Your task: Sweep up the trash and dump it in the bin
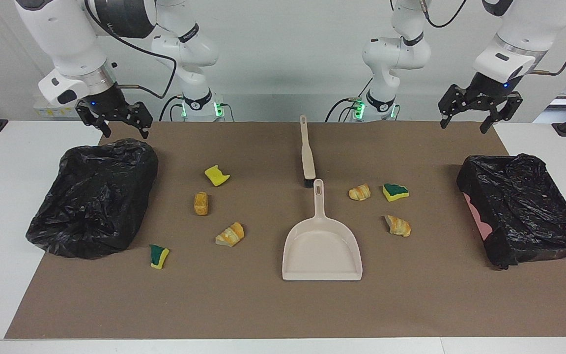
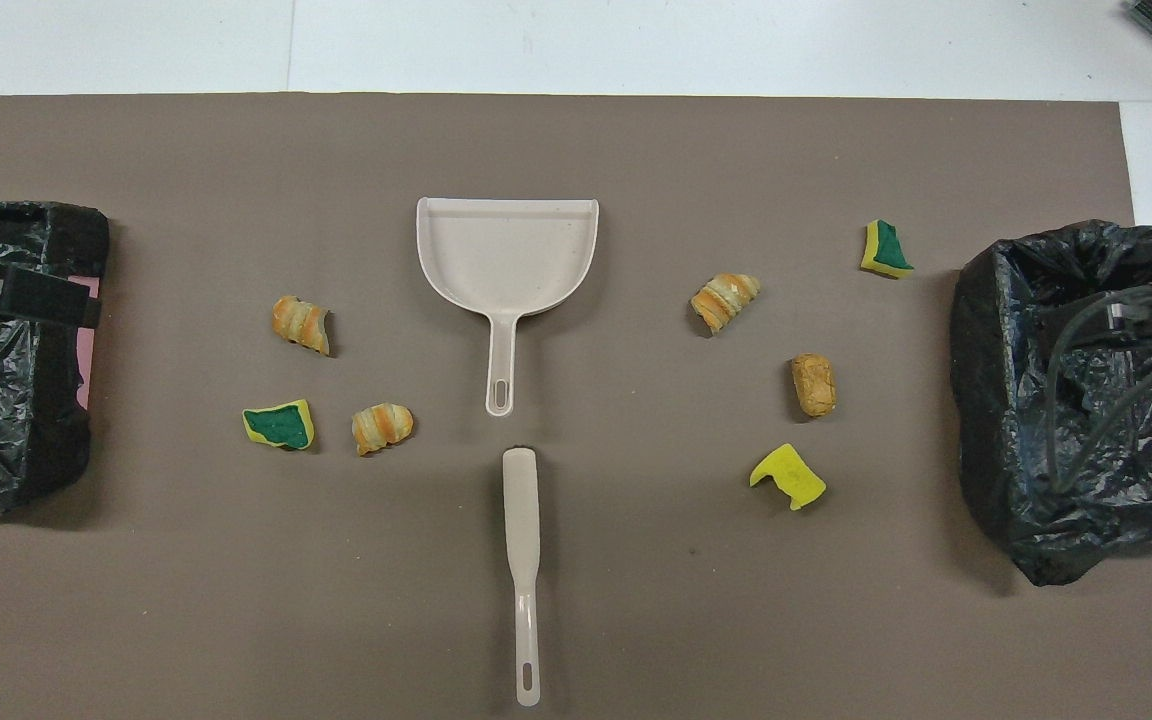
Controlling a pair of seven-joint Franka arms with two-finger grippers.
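Note:
Several pieces of trash lie scattered on the brown mat. Toward the right arm's end are a yellow sponge chunk (image 1: pixel 216 175) (image 2: pixel 788 477), a bread roll (image 1: pixel 201 203) (image 2: pixel 814 384), a croissant bit (image 1: pixel 230 234) (image 2: pixel 724 299) and a green-faced sponge (image 1: pixel 158 256) (image 2: pixel 886 249). Toward the left arm's end lie two croissant bits (image 1: pixel 359 192) (image 1: pixel 398 225) and a green sponge (image 1: pixel 395 191) (image 2: pixel 279 425). A bin lined with a black bag stands at each end (image 1: pixel 94 196) (image 1: pixel 523 209). My left gripper (image 1: pixel 463 125) and right gripper (image 1: pixel 126 132) hang open and empty, each over its own bin.
A beige dustpan (image 1: pixel 322 246) (image 2: pixel 506 260) lies mid-mat with its handle pointing at the robots. A beige brush (image 1: pixel 306 152) (image 2: pixel 521 560) lies in line with it, nearer to the robots, bristles by the pan's handle. White table borders the mat.

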